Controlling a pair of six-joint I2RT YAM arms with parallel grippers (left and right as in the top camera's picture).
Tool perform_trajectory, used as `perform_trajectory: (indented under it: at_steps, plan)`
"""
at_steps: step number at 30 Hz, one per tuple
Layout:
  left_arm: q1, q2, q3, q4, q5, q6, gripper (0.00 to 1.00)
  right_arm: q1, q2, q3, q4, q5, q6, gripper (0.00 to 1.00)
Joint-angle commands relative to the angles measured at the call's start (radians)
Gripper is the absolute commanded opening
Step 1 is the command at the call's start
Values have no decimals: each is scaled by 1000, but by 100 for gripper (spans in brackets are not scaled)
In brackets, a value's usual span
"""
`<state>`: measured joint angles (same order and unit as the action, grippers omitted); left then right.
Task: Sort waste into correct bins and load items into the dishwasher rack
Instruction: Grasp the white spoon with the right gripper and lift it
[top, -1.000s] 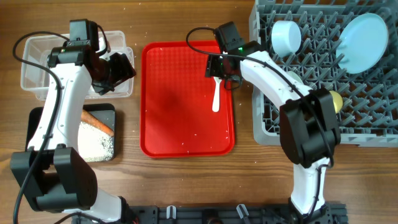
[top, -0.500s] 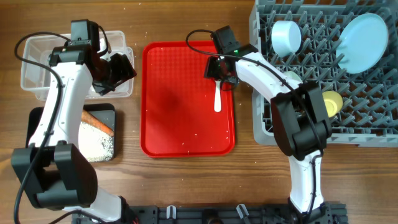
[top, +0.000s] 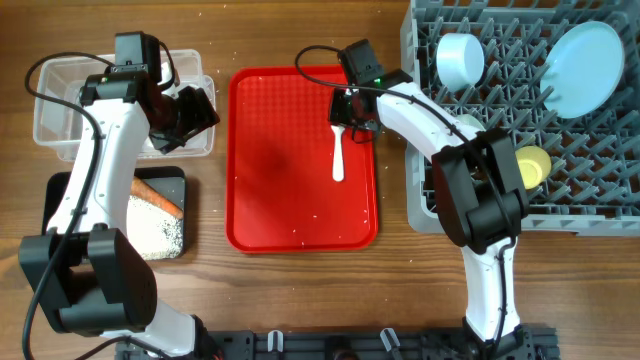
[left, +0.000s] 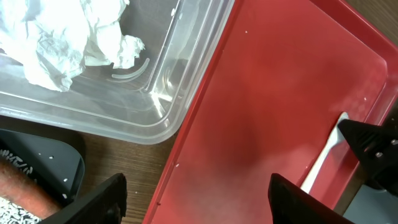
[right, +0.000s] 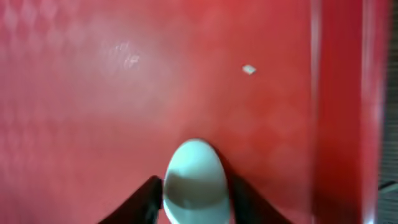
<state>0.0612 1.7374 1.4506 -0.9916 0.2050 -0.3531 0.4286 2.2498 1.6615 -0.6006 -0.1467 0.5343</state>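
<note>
Right gripper open around one end of white plastic spoon, spoon angled across flat red serving tray. Left gripper held apart at edge of clear plastic tub; crumpled white napkin seen inside tub.

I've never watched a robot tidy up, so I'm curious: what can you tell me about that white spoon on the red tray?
The white plastic spoon is one plain, glossy piece, with an oval bowl and a slim, straight handle. It lies on the right side of the red tray, bowl toward the tray's far edge and handle pointing back toward the robot, slightly slanted. The right gripper straddles its bowl, with the dark fingers close against either side. It has not left the tray.
</note>
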Motion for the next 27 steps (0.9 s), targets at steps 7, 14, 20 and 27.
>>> perform_trajectory:
  at_steps: [7,14,20,27]
  plan:
    - [2,11,6,3,-16,8,72,24,87,-33,-107,-34,-126,47]
    - [2,11,6,-5,-16,8,72,33,131,-33,-82,-31,-83,47]
    - [2,11,6,-5,-16,8,72,33,136,-33,-46,-31,-29,33]
    - [2,11,6,-8,-16,8,72,33,156,-33,-43,-31,-25,25]
